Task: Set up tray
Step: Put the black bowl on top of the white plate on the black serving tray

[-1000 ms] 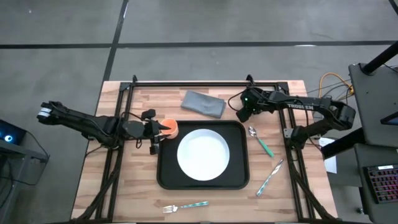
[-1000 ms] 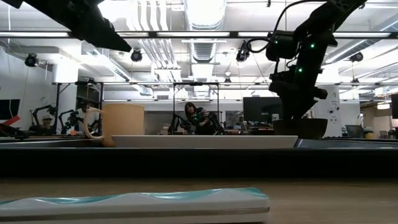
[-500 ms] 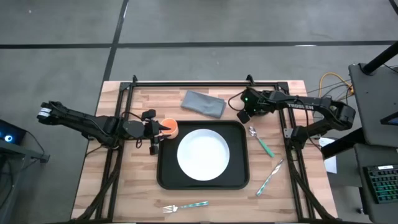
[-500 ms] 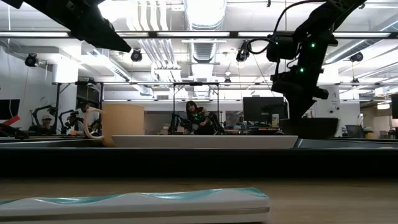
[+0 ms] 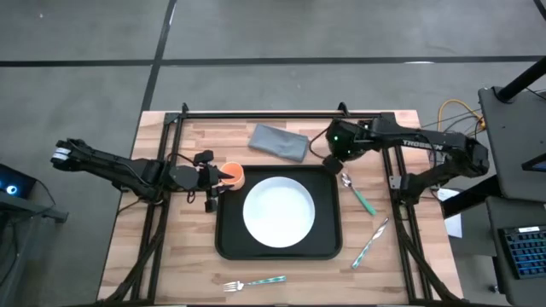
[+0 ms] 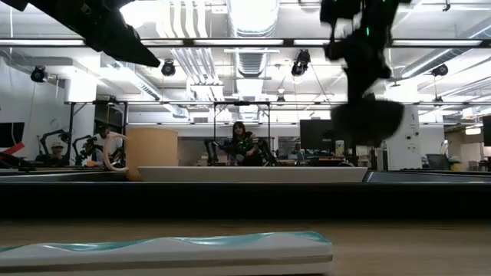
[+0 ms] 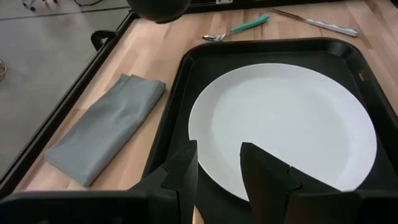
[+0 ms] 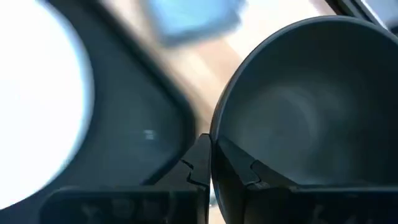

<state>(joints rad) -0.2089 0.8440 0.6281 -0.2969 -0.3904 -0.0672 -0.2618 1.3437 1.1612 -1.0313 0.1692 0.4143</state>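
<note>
1. A wooden butcher-block table (image 5: pixel 171 256) carries everything.
2. The black tray (image 5: pixel 229 243) lies at its centre.
3. A folded grey napkin (image 5: pixel 279 141) lies beside the tray's far rim.
4. A teal-handled spoon (image 5: pixel 357 193) and knife (image 5: pixel 369 243) lie right of the tray.
5. A fork (image 5: pixel 253 282) lies near the front edge.

Black rimmed tray (image 5: pixel 229 243) lies flat mid-table, holding a plate.

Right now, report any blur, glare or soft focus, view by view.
Low view: the bowl is motion-smeared, the ceiling lights blow out, and the near fork handle is soft. Right wrist view: streaked background, with the plate a white smear beside the bowl pinched in the right pincer. High and left wrist views: crisp and evenly lit.
</note>
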